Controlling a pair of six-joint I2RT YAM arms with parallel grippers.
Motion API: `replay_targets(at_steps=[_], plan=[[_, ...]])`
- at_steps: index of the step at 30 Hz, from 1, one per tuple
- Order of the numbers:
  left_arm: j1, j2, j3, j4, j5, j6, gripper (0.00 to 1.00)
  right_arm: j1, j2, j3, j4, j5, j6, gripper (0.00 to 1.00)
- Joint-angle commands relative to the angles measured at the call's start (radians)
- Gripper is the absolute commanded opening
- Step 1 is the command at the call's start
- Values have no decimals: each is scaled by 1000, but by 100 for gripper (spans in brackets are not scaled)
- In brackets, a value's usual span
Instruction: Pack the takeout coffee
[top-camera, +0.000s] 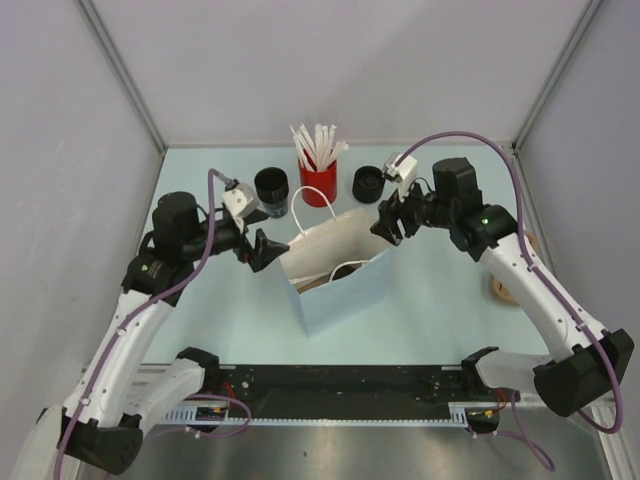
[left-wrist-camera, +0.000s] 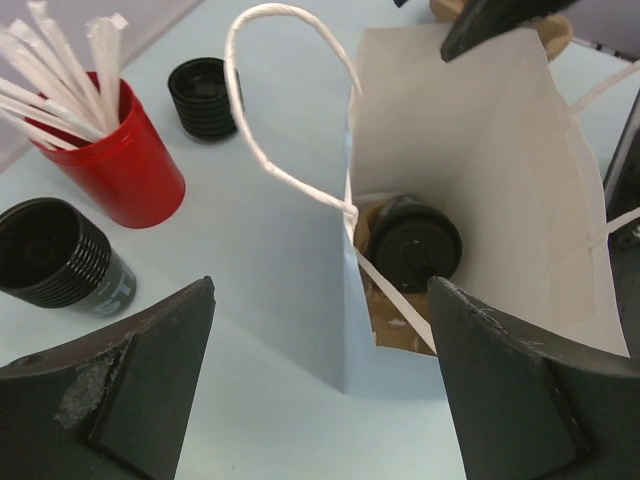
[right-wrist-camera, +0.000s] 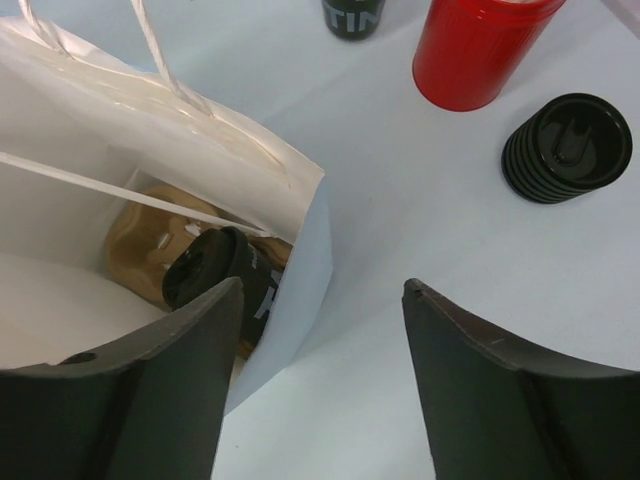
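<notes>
Left pincer, right pincer both agape, empty; takeout coffee inside bag, lid sideways, tipped on its side.

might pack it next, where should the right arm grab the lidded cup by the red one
Probably take the lidded cup by its ribbed wall below the lid, from above, jaws straddling it: it stands upright, round, apart from the red cup.

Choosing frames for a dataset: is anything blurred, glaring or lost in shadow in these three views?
Top external: soft even light, sharp, the paper bag shaded inside. Left wrist: its dark fingers crowd the bottom, and the coffee cup inside is dim but readable. Right wrist: that cup sits in shadow; the red cup shows mild sheen.
</notes>
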Motion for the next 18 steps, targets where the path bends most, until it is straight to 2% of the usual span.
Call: replay_targets(at_steps=[1,4,9,18], plan=[[-61,48,98,-77,-67,76,93,21,17,44,28,20,18,63],[-104,100,145,-115,-96,109,93,36,26,44,25,28,18,54],[-141,155,190,-149,-140,140,91,47,25,44,24,51,18,48],[-189,206,207,-174,-189,178,78,47,16,44,34,86,46,31]])
